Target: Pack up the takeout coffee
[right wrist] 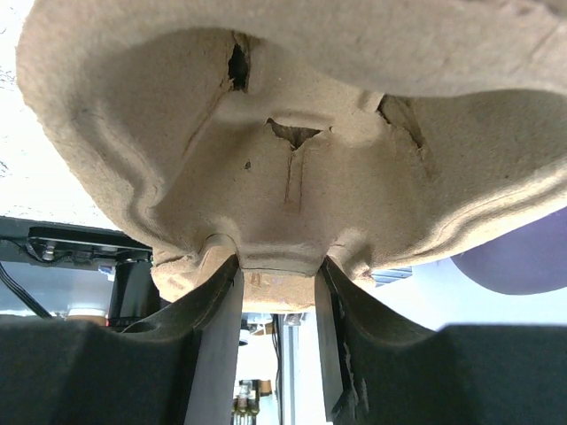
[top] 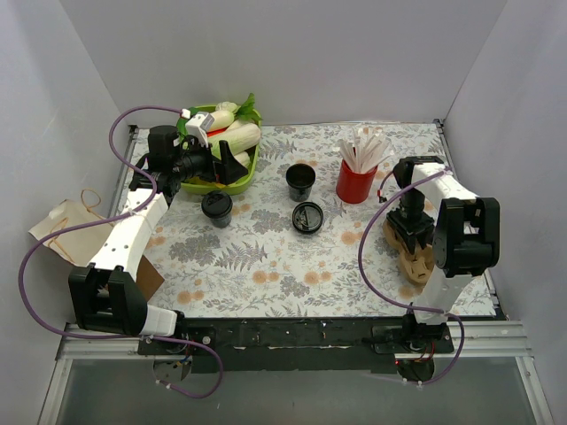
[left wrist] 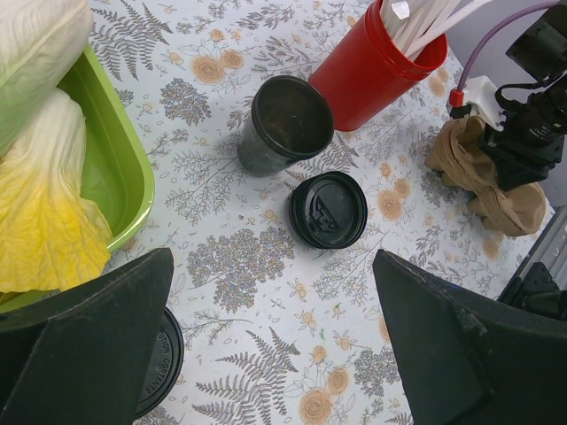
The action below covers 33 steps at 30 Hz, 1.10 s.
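The flowered tabletop (top: 266, 266) carries everything I have in view. At its far left sits the green tray (top: 252, 173) heaped with cabbage (top: 237, 137). My left pincer (left wrist: 273, 266) hangs just beside the tray's right end, spread wide and holding nothing. Over at the right edge lies the tan pulp carrier (top: 415, 261). My right pincer (right wrist: 275, 270) is drawn in narrow, pinching a lip of the carrier's rim between its fingers. The red cup (top: 354, 184) of white sticks stands a little right of centre. An uncovered black cup (top: 300, 181) stands to its left, and a loose black lid (top: 307, 217) lies flat just near of that cup. The takeout coffee (top: 216, 208), lid on, stands upright on the tabletop just near of the tray and left of the loose lid. It is close beneath the left pincer and nothing grips it.
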{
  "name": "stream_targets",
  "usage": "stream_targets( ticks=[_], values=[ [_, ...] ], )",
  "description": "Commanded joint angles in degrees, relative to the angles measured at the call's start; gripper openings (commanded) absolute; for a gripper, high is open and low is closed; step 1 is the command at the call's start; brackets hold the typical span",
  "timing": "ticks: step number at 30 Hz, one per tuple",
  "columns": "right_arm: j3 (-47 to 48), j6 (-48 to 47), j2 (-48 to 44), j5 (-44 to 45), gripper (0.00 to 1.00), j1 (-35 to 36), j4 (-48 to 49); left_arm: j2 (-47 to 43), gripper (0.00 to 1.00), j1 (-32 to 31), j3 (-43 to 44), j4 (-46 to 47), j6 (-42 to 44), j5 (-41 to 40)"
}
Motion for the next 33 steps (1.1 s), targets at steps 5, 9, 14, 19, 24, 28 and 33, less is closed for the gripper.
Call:
stream_targets(
  ticks=[5, 9, 14, 19, 24, 28, 33],
  values=[
    [-2.30, 0.46, -8.18, 1.13, 0.21, -0.36, -1.46, 0.45, 0.98, -0.18, 0.66, 0.66, 0.30, 0.52],
    [-1.95, 0.20, -12.92, 1.04, 0.12, -0.28, -2.08, 0.89, 0.98, -0.18, 1.02, 1.09, -0.23, 0.96],
    [-0.72, -0.85, -14.96, -0.98, 0.06, -0.36, -2.34, 1.42, 0.98, -0.18, 1.80, 1.18, -0.49, 1.31],
    [4.97, -3.66, -14.78, -13.34, 0.01, 1.21, -3.40, 0.72, 0.98, -0.18, 4.26, 0.83, 0.81, 0.00],
    [10.00, -8.32, -13.38, -18.91, 0.01, 13.56, -3.40, -0.25, 0.98, -0.18, 12.41, -3.29, 7.85, -6.85],
    [10.71, -11.84, -10.05, -22.16, 0.01, 23.79, -3.14, 0.19, 0.98, -0.01, 21.90, -7.33, 13.47, -15.20],
    [6.86, -12.54, -3.01, -19.72, 0.01, 28.20, -1.38, 1.85, 0.98, 0.78, 32.90, -16.53, 24.87, -29.23]
  ],
)
